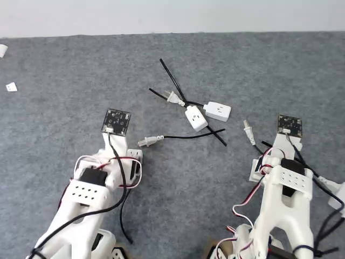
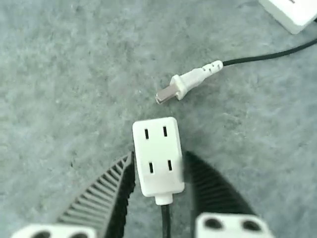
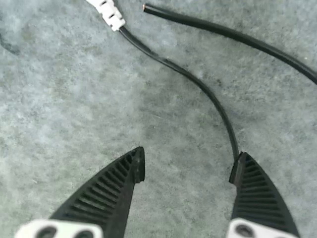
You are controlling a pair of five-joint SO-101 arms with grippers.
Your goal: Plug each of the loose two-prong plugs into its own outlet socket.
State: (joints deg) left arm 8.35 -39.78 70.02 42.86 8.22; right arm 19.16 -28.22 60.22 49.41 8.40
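Note:
My left gripper (image 2: pixel 159 159) is partly open over a white outlet socket (image 2: pixel 157 156) with two pairs of slots facing up; it is also seen in the high view (image 1: pixel 135 156). A white two-prong plug (image 2: pixel 185 84) on a black cable lies just beyond that socket, prongs angled toward it, not touching (image 1: pixel 146 142). My right gripper (image 3: pixel 189 161) stands open over the carpet, with a black cable (image 3: pixel 198 84) running between its fingers to a second plug (image 3: pixel 109 12) (image 1: pixel 248 131), which lies ahead of the right arm. A third plug (image 1: pixel 172 98) lies farther back.
Two more white outlet sockets (image 1: pixel 195 117) (image 1: pixel 218 110) lie mid-table among crossed black cables (image 1: pixel 215 135). A cut cable end (image 3: pixel 148 8) lies near the right gripper. Grey carpet covers the table; small white scraps (image 1: pixel 11 86) sit at the far left.

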